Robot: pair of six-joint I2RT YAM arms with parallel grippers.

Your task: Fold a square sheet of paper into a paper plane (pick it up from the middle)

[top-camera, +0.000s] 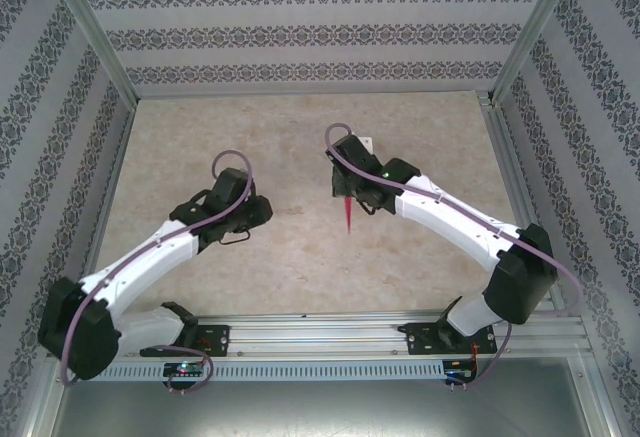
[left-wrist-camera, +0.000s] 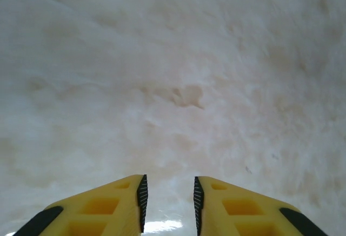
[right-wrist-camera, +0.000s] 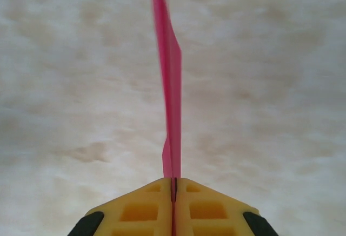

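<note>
The paper plane (right-wrist-camera: 171, 79) is a narrow magenta-pink folded strip, seen edge-on and running up from my right gripper (right-wrist-camera: 174, 184), whose yellow fingers (right-wrist-camera: 141, 210) are shut on its lower end. From above, the paper plane (top-camera: 346, 216) shows as a thin pink sliver pointing toward the near edge, just below my right gripper (top-camera: 347, 195). My left gripper (left-wrist-camera: 168, 201) hangs over bare table with its yellow fingers (left-wrist-camera: 111, 209) parted and nothing between them. From above, the left gripper (top-camera: 262, 210) sits well left of the plane, apart from it.
The beige mottled tabletop (top-camera: 300, 147) is walled by patterned panels on three sides. An aluminium rail (top-camera: 330, 332) with both arm bases runs along the near edge. A small white piece (top-camera: 370, 143) lies behind the right wrist.
</note>
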